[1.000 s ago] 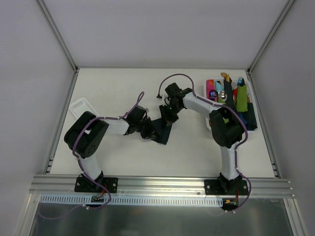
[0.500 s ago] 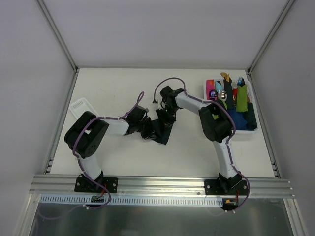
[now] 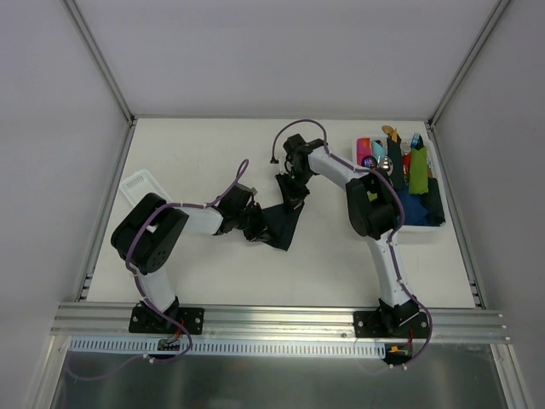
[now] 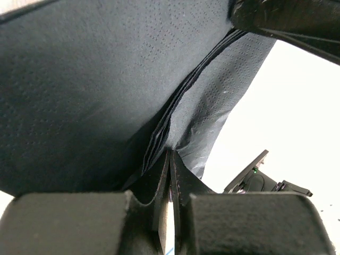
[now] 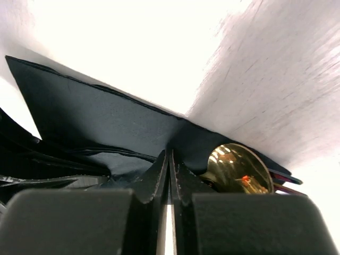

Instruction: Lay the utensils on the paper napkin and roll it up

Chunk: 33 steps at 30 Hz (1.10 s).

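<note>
No lettering, number, brand or sign was legible in any view; the napkin (image 4: 79, 79) showed only dotted embossing, no print.

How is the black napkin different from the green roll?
The napkin is dark and spread loose; the green roll is bright and wound up. The napkin is pinched by the left tool and only touched by the right tool; the green roll lies untouched in the tray.
</note>
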{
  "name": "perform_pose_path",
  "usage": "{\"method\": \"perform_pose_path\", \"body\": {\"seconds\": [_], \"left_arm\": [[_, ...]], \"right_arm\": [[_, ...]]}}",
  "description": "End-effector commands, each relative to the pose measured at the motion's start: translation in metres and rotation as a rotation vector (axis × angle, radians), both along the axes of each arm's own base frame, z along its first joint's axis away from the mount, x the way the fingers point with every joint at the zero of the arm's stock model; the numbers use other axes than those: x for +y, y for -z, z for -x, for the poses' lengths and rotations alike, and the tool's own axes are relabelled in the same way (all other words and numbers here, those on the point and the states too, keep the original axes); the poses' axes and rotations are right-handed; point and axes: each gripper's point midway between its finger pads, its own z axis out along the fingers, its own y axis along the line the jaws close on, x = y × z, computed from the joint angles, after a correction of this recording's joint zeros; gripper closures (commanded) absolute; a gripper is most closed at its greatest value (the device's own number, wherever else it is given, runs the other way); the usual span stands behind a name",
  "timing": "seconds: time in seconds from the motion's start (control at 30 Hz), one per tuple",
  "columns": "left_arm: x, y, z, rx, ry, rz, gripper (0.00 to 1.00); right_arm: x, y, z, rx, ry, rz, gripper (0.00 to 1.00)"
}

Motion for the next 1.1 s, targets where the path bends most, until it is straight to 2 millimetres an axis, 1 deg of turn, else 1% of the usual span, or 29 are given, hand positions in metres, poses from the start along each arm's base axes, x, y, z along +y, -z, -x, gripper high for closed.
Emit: {"method": "perform_pose_path", "body": {"seconds": [0.0,0.03,0.1,0.13,0.17,0.2,0.27,0.3,0.47,0.53,0.57,0.6,0.63,0.7,0.73,0.77,0.8,0.83,0.87,0.9,0.93,0.97,1.03,1.07], "left_arm": [[0.047,0.059,0.033,0.116,-0.045,-0.260,1.00],[0.048,0.059,0.033,0.117,-0.043,-0.264,1.00],[0.048,0.058,0.032,0.110,-0.048,-0.266,1.00],[0.048,0.058,0.032,0.107,-0.044,-0.265,1.00],[0.047,0.058,0.032,0.106,-0.040,-0.265,1.00],[0.048,0.059,0.032,0.107,-0.038,-0.269,1.00],[0.048,0.059,0.032,0.107,-0.038,-0.272,1.00],[0.048,0.059,0.032,0.104,-0.037,-0.272,1.00],[0.050,0.058,0.031,0.101,-0.051,-0.280,1.00],[0.051,0.059,0.031,0.104,-0.058,-0.281,1.00],[0.052,0.060,0.031,0.105,-0.060,-0.286,1.00],[0.053,0.061,0.031,0.108,-0.068,-0.290,1.00],[0.054,0.061,0.031,0.109,-0.069,-0.291,1.00],[0.058,0.064,0.032,0.111,-0.081,-0.306,1.00],[0.060,0.065,0.032,0.111,-0.090,-0.311,1.00],[0.063,0.067,0.033,0.118,-0.101,-0.321,1.00],[0.067,0.069,0.031,0.123,-0.121,-0.326,1.00],[0.069,0.071,0.032,0.129,-0.131,-0.331,1.00],[0.072,0.073,0.033,0.137,-0.140,-0.336,1.00],[0.076,0.074,0.031,0.140,-0.162,-0.341,1.00],[0.079,0.075,0.031,0.145,-0.174,-0.343,1.00],[0.082,0.076,0.031,0.148,-0.183,-0.351,1.00],[0.090,0.078,0.029,0.156,-0.218,-0.361,1.00],[0.094,0.079,0.031,0.164,-0.228,-0.365,1.00]], "right_arm": [[-0.006,-0.018,-0.012,-0.050,-0.023,0.010,0.95],[-0.006,-0.025,-0.013,-0.051,-0.014,-0.008,0.94],[0.002,-0.042,-0.007,-0.035,-0.005,-0.072,0.93],[0.002,-0.055,-0.002,-0.040,-0.004,-0.097,0.92],[0.006,-0.063,0.004,-0.022,-0.007,-0.134,0.91],[0.008,-0.070,0.008,-0.017,0.000,-0.153,0.90],[0.010,-0.078,0.018,0.014,-0.001,-0.190,0.89],[0.010,-0.078,0.022,0.025,-0.001,-0.193,0.89],[0.008,-0.057,0.031,0.076,-0.002,-0.156,0.89],[0.007,-0.056,0.033,0.079,-0.001,-0.165,0.89],[0.007,-0.056,0.034,0.083,0.005,-0.178,0.88],[0.002,-0.055,0.042,0.098,0.014,-0.184,0.87],[0.002,-0.056,0.035,0.071,0.032,-0.221,0.86],[0.003,-0.055,0.041,0.091,0.055,-0.291,0.82],[0.000,-0.055,0.039,0.107,0.080,-0.317,0.81],[0.006,-0.061,0.043,0.145,0.082,-0.393,0.80],[0.009,-0.060,0.044,0.164,0.117,-0.437,0.78],[0.007,-0.063,0.042,0.173,0.141,-0.470,0.76],[0.010,-0.069,0.044,0.186,0.145,-0.521,0.73],[0.011,-0.072,0.044,0.191,0.168,-0.542,0.71],[0.014,-0.078,0.035,0.166,0.199,-0.581,0.70],[0.013,-0.081,0.040,0.165,0.214,-0.595,0.67],[0.015,-0.085,0.035,0.157,0.252,-0.612,0.66],[0.014,-0.084,0.035,0.159,0.269,-0.609,0.66]]}}
